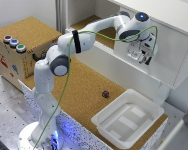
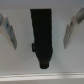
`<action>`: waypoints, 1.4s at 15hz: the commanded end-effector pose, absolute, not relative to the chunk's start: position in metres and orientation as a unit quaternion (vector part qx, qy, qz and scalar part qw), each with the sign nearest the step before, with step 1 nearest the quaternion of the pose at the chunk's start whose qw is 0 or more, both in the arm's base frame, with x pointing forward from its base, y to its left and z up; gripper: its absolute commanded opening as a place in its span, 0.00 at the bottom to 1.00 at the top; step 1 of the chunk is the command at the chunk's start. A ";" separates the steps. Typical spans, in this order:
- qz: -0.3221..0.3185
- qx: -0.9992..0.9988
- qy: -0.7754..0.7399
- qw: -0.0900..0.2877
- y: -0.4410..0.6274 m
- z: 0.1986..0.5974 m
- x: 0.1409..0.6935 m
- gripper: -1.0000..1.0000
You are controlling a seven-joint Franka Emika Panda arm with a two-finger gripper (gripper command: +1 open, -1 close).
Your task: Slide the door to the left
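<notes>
In the exterior view, we see the arm (image 1: 69, 50) reaching across the cork table (image 1: 84, 85) to the cabinet (image 1: 169, 30). The gripper (image 1: 144, 54) sits against the door (image 1: 166, 52), which fills the half of the cabinet on the exterior view's right; the other half stands open. A tray (image 1: 128, 120) and a small dark object (image 1: 105, 93) lie below.

In the wrist view, we see the fingers (image 2: 10, 31) spread wide, holding nothing, the door (image 2: 42, 6) close ahead. The picture is blurry, so contact is probably light at best.

We judge slipping the main risk: the fingers are still open around the door's dark handle, and pressing harder could jam the door in its track.
</notes>
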State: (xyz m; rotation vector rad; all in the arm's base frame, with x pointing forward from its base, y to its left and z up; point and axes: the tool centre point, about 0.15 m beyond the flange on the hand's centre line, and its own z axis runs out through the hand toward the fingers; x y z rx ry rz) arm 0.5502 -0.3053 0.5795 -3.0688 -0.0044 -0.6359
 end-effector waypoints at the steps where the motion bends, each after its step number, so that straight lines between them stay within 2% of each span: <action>1: -0.156 -0.988 0.001 0.016 -0.318 0.586 0.585 0.00; 12: -0.147 -0.989 0.001 0.018 -0.304 0.575 0.595 0.00; 21: -0.138 -0.990 -0.017 0.030 -0.214 0.566 0.581 0.00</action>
